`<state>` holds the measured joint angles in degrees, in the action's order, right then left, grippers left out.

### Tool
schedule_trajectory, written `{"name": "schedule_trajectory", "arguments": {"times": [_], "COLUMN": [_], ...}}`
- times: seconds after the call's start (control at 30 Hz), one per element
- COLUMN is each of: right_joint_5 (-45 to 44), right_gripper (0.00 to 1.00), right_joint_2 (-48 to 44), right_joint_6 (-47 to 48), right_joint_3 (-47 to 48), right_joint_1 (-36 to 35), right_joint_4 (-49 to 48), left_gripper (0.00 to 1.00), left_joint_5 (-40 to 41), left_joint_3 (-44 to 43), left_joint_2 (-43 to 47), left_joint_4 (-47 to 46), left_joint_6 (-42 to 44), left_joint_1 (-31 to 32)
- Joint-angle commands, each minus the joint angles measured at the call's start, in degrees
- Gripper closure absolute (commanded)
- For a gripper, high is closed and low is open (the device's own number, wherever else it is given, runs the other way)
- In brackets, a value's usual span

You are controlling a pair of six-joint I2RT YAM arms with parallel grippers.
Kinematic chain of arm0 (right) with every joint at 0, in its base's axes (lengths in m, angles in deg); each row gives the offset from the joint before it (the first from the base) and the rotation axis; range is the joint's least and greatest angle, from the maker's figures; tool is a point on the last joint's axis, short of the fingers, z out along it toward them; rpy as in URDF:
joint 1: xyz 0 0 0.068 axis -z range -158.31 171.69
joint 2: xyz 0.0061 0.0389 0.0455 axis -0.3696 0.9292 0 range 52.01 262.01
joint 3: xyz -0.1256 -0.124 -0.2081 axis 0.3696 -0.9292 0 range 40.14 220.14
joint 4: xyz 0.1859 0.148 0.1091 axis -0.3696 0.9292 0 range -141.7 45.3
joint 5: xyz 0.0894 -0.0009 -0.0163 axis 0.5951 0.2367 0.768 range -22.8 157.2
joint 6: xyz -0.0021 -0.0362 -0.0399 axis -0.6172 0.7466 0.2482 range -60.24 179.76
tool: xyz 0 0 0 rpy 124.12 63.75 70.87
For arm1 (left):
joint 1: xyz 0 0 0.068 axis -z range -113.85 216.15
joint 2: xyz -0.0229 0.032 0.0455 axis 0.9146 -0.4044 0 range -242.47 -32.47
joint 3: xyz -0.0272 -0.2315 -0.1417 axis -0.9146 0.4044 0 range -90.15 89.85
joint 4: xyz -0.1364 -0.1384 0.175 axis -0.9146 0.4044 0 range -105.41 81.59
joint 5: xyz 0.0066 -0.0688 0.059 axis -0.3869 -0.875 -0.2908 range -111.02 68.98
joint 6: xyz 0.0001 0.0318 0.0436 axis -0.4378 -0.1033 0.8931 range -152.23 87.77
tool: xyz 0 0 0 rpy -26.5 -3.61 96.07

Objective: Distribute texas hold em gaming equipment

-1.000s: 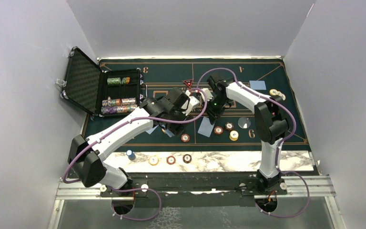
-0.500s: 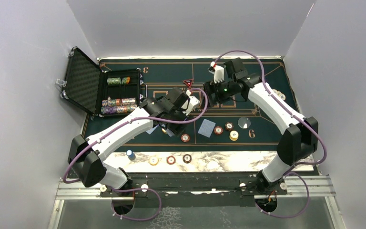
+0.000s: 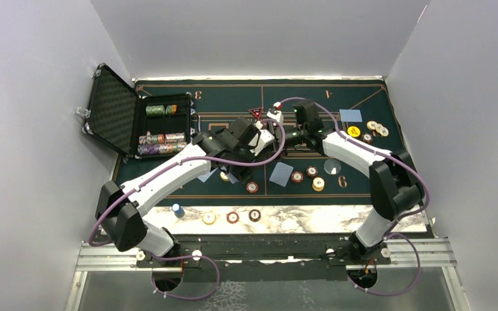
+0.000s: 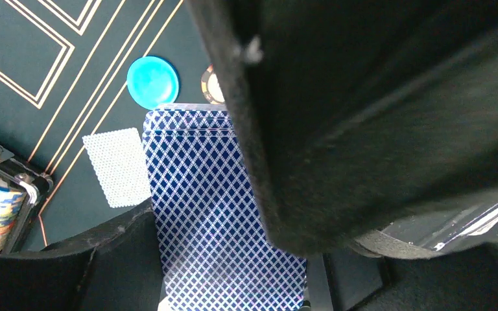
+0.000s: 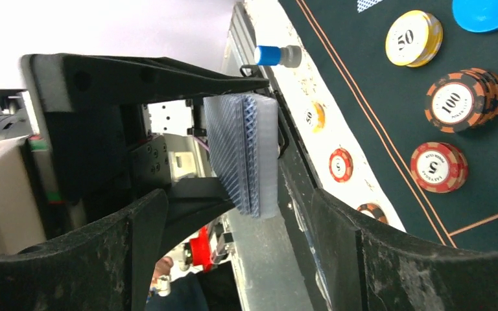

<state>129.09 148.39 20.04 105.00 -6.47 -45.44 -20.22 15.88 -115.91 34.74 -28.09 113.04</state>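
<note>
Marble strip (image 3: 337, 218) up front: three round chips (image 3: 233, 217) lined up, looks dealt.
Near side of the dark green felt mat (image 3: 389, 176): two loose blue-backed cards (image 3: 281, 172), a few more chips beside them.
Left gripper (image 3: 258, 138): clamped on the blue diamond-backed card deck (image 4: 220, 214), held off the felt mid-mat.
Right gripper (image 5: 240, 214): fingers spread wide at the deck's edge, holding nothing.
Far right: third card (image 3: 350, 115), small chip cluster (image 3: 371, 127).
Black foam-lined case (image 3: 113, 110), far left: chip rows (image 3: 161, 138) inside.
Progress: roughly halfway by the look of it, with most of the deck undealt.

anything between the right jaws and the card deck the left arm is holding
Nothing visible does. The right gripper has its jaws open and facing the deck, which is clamped in the left gripper, with only open air between them.
</note>
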Motion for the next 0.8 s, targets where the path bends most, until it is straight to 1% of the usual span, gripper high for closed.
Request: {"name": "schedule_trajectory", "arguments": {"times": [0.0,0.27,0.33,0.53,0.67,0.77], "right_joint_5": [3.7,1.9,0.2,-6.8,-9.9,-11.2], "right_gripper": [0.17,0.2,0.21,0.24,0.27,0.29], "right_joint_2": [3.2,5.9,6.2,5.8,5.6,5.7], "right_joint_6": [-4.8,-2.4,-0.6,7.8,11.7,12.6], "right_joint_3": [2.0,3.1,3.7,6.5,7.7,8.0], "right_joint_1": [-2.8,-6.0,-6.0,-6.0,-6.0,-5.8], "right_joint_4": [-6.8,-4.1,-1.5,10.5,15.3,16.7], "left_gripper": [1.0,1.0,1.0,1.0,1.0,1.0], "left_joint_5": [-1.0,-1.0,-0.9,-0.9,-0.8,-0.7], "left_joint_3": [-2.7,-1.6,-1.5,-1.3,-1.5,-1.6], "left_joint_2": [0.1,1.3,1.4,1.8,2.0,2.1], "left_joint_4": [-1.4,-1.3,-1.4,-1.3,-1.3,-1.3], "left_joint_6": [1.1,1.0,1.0,0.7,0.7,0.8], "left_joint_1": [0.6,0.6,0.6,0.6,0.6,0.6]}}
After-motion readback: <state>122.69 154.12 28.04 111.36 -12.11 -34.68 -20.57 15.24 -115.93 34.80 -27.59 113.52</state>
